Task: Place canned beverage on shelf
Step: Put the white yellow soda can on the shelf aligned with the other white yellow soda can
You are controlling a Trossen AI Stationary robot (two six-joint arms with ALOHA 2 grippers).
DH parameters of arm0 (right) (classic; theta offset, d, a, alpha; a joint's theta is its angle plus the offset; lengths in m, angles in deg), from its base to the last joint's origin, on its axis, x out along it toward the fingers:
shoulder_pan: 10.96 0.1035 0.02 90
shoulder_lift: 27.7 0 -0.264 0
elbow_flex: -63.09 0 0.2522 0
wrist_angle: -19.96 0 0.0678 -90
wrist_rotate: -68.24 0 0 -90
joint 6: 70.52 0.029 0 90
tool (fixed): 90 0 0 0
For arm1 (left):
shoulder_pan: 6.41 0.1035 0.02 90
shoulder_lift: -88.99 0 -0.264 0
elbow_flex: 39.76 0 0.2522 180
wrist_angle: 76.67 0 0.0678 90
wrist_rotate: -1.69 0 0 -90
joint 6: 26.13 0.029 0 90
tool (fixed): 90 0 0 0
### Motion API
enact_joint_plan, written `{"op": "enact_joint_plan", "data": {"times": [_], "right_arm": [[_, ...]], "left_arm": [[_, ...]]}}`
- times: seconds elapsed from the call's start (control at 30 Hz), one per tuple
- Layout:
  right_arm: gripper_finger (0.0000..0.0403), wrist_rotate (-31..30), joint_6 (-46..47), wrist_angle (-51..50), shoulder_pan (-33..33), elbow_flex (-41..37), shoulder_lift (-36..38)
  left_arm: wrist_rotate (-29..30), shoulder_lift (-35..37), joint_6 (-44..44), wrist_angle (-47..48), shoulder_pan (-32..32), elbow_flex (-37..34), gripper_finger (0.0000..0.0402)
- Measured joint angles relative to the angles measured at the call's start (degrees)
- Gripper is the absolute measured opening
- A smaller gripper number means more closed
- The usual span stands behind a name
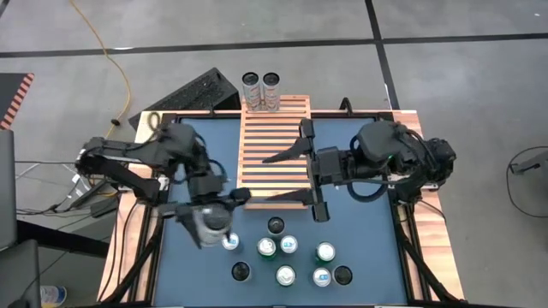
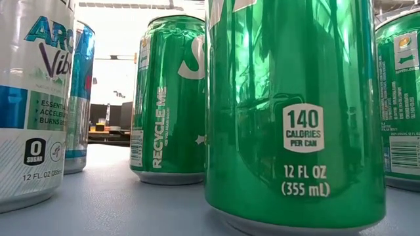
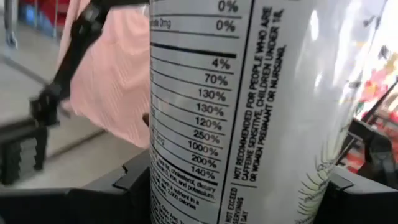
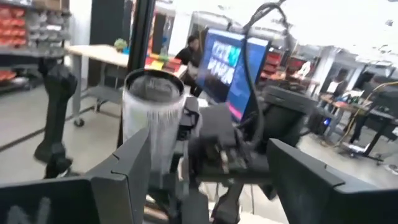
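Your left gripper (image 1: 208, 224) is clenched around a white can (image 1: 210, 222), lifted above the blue table (image 1: 368, 248) near the shelf's (image 1: 274, 145) front left corner; the left wrist view fills with its nutrition label (image 3: 205, 106). Your right gripper (image 1: 295, 175) hangs over the shelf with its fingers (image 1: 282, 155) spread wide, holding nothing. Two cans (image 1: 260, 91) stand at the shelf's far end. More cans (image 1: 289, 245), green and white, stand grouped on the table in front.

glossy metal cans (image 2: 295, 111), slatted wooden shelf (image 1: 272, 145)
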State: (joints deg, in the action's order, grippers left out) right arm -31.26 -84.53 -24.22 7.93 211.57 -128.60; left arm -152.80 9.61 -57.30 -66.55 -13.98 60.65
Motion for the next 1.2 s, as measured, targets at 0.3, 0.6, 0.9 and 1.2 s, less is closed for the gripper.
{"op": "enact_joint_plan", "data": {"times": [0.3,0.6,0.9,1.2], "right_arm": [[0.0311,-5.1,5.01,-10.87,3.25,-0.02,-0.4],[0.0334,-11.91,13.09,-21.62,8.92,-0.02,-0.05],[0.0337,-16.92,15.55,-26.26,10.32,-0.02,-0.56],[0.0337,-15.51,13.57,-27.28,7.72,-0.1,-1.65]], "left_arm": [[-5.34,-6.79,-3.46,4.26,2.45,0.0,0.0247],[-7.28,-9.77,-3.0,10.9,7.3,-0.04,0.0247],[-5.64,-9.83,-2.01,15.7,8.91,-0.04,0.0247],[-5.16,-9.83,-1.27,18.05,8.87,-0.04,0.0248]]}}
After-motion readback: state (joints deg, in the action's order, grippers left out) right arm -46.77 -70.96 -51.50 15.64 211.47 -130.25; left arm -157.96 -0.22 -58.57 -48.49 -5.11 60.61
